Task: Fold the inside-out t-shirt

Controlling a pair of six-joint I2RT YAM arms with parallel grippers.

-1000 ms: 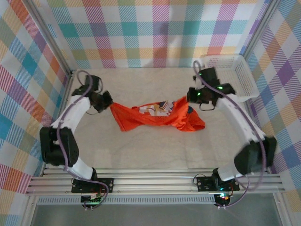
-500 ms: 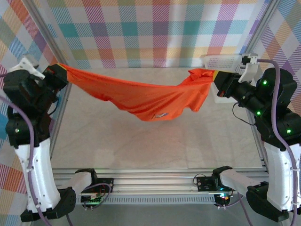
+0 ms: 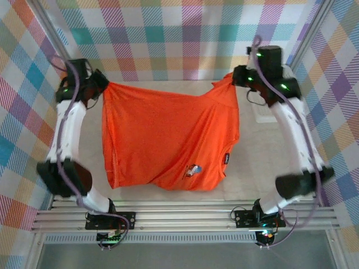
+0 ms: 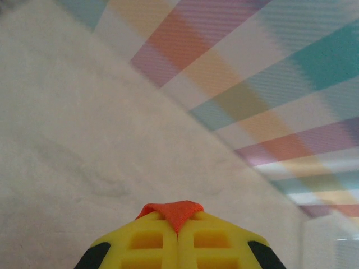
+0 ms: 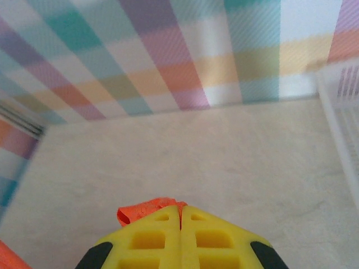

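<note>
While L gripper (image 3: pixel 101 88) & R gripper (image 3: pixel 238 79) pinch t-shirt (image 3: pixel 162 134), black tag (image 3: pixel 226 158) illegible

Both arms are stretched toward the far side and raised. Left arm (image 3: pixel 70 129) elbows out near the left edge, forearm running up and away from the base. Right arm (image 3: pixel 294 134) mirrors it, elbow low at right. Wrists turn inward and the grippers are well apart. Left gripper (image 3: pixel 101 85) has its jaws pressed together, pinching a corner of the inside-out t-shirt (image 3: pixel 162 134). Right gripper (image 3: pixel 238 78) is clamped on the opposite corner. In the wrist views the yellow fingers (image 4: pixel 148 241) meet flush, and an orange tip pokes out of each pair.
</note>
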